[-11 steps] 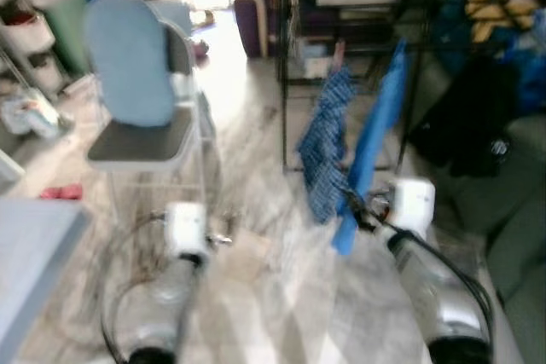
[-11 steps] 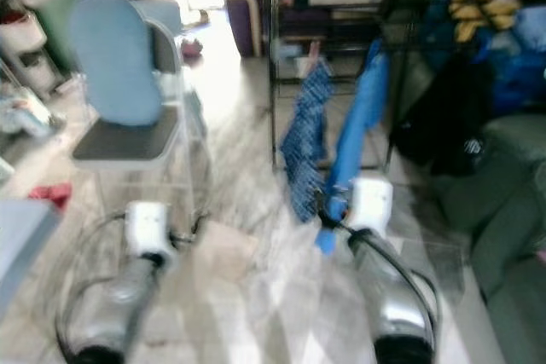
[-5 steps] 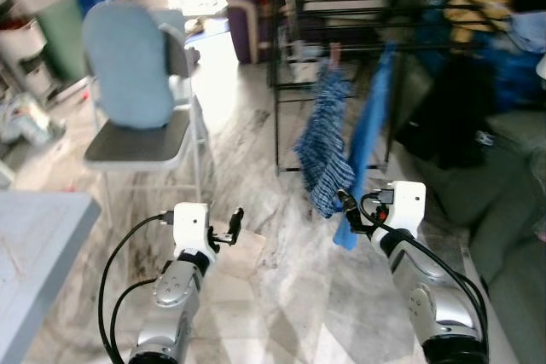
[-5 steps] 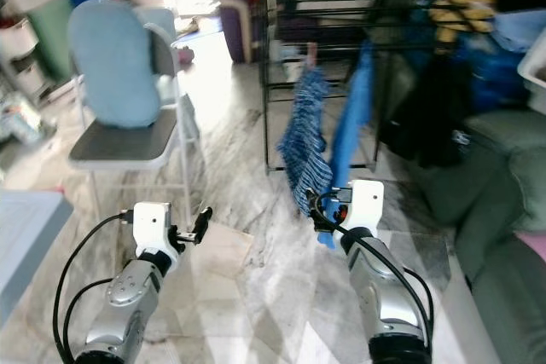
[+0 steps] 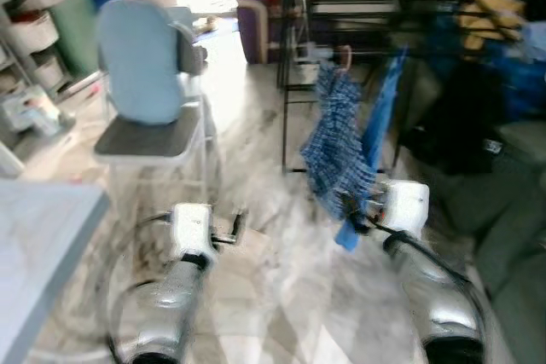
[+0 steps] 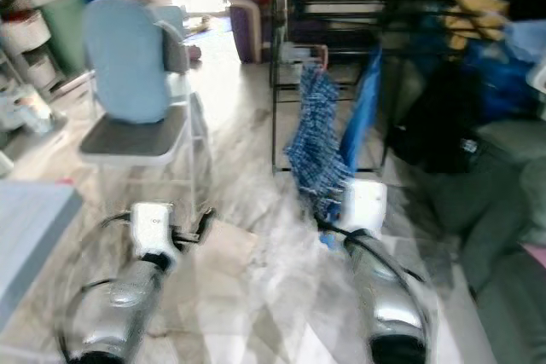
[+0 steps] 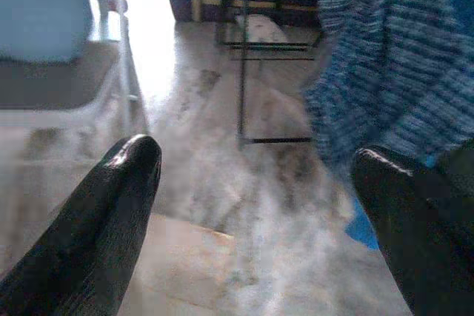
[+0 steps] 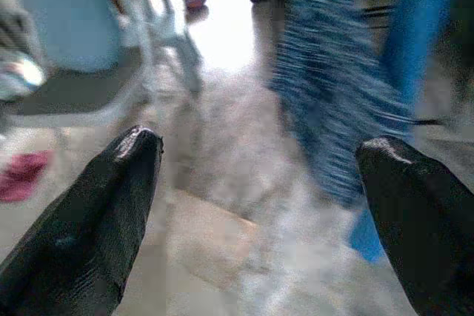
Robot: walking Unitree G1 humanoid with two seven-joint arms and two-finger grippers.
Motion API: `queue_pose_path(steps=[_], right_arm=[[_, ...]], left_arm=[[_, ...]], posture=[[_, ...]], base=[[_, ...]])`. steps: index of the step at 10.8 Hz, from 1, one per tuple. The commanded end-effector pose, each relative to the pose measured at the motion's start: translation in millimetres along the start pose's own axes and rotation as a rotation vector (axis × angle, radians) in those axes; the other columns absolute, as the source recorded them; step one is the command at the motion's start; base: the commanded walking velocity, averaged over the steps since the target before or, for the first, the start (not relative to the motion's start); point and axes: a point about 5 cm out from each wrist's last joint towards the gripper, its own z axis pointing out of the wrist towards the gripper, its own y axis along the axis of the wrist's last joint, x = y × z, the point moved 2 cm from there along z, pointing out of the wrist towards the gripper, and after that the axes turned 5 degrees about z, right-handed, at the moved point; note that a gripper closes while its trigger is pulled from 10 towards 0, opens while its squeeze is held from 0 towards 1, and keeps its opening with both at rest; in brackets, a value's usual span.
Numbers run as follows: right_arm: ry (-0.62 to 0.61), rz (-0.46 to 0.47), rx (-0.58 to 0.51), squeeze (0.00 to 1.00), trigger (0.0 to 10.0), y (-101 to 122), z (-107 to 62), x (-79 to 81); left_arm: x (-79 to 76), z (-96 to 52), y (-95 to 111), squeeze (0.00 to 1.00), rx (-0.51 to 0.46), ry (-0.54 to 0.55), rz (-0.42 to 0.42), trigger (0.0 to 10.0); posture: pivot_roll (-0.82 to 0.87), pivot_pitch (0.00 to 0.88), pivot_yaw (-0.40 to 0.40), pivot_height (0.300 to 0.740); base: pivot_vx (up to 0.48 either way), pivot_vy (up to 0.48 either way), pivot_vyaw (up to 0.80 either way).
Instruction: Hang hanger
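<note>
Where half a second ago the head views were sharp, they now blur and have shifted sideways. Both the left gripper (image 7: pixel 252 205) and right gripper (image 8: pixel 255 205) hang spread and empty. The checked garment's hanger (image 5: pixel 344 57) hooks the black drying rack (image 5: pixel 294 57).

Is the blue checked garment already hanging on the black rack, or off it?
Hanging. The blue checked garment dangles from the black rack, its hem off the floor.

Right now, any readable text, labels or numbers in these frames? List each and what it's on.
None readable.
A small pale mark on the dark garment by the drying rack is too blurred to read.
The containers on the left shelves are also too blurred to read.
</note>
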Motion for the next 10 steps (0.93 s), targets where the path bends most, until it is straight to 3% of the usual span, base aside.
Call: queue_pose_path(steps=[1, 7, 9, 10], right_arm=[[-0.028, -0.009, -0.007, 0.00, 10.0, 3, -2.4, -10.8], [-0.012, -0.017, 0.007, 0.00, 10.0, 1, -1.4, -7.7], [0.018, -0.036, 0.031, 0.00, 10.0, -3, -2.4, -5.4], [0.054, -0.052, 0.057, 0.00, 10.0, -7, -0.4, -0.2]], left_arm=[[-7.7, 2.7, 6, 0.00, -0.022, -0.020, 0.001, 10.0], [-3.8, 0.1, 2, 0.00, 0.004, 0.018, 0.022, 10.0], [12.7, -7.5, -1, 0.00, 0.007, 0.132, 0.038, 10.0], [25.8, -19.3, -3, 0.00, 0.004, 0.190, 0.044, 10.0]], posture=[[-0.13, 0.000, 0.058, 0.740], [-0.12, 0.000, 0.048, 0.740], [-0.10, 0.000, 0.020, 0.740], [-0.05, 0.000, -0.028, 0.740]], base=[[0.307, 0.000, 0.00], [0.261, 0.000, 0.00], [0.000, 0.000, 0.00], [0.000, 0.000, 0.00]])
